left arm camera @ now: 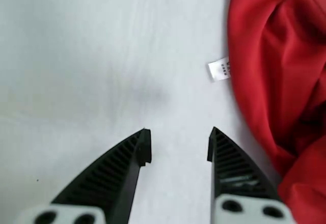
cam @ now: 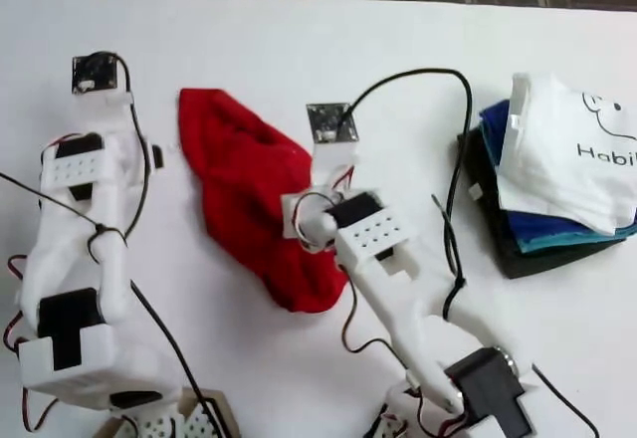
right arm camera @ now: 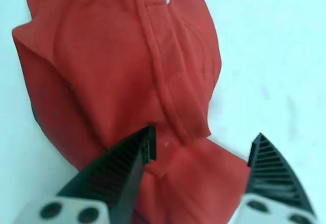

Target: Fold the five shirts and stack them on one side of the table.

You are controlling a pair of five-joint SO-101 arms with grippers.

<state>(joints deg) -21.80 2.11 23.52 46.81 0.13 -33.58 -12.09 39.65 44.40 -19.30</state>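
A crumpled red shirt (cam: pixel 244 184) lies in a long heap at the middle of the white table (cam: pixel 299 30). My right arm (cam: pixel 370 231) hangs over the shirt's right side. The right gripper (right arm camera: pixel 204 135) is open just above the red shirt (right arm camera: pixel 122 56), one finger over a seam and the other over bare table. My left arm (cam: pixel 85 174) stands left of the shirt. Its left gripper (left arm camera: pixel 178 132) is open over bare table, with the red shirt (left arm camera: pixel 277 51) and its white label (left arm camera: pixel 219 70) close beside it.
At the right edge sits a stack of folded shirts: a white one (cam: pixel 562 154) on top, blue and teal below, black (cam: pixel 503 244) at the bottom. Black cables (cam: pixel 453 159) loop between the right arm and the stack.
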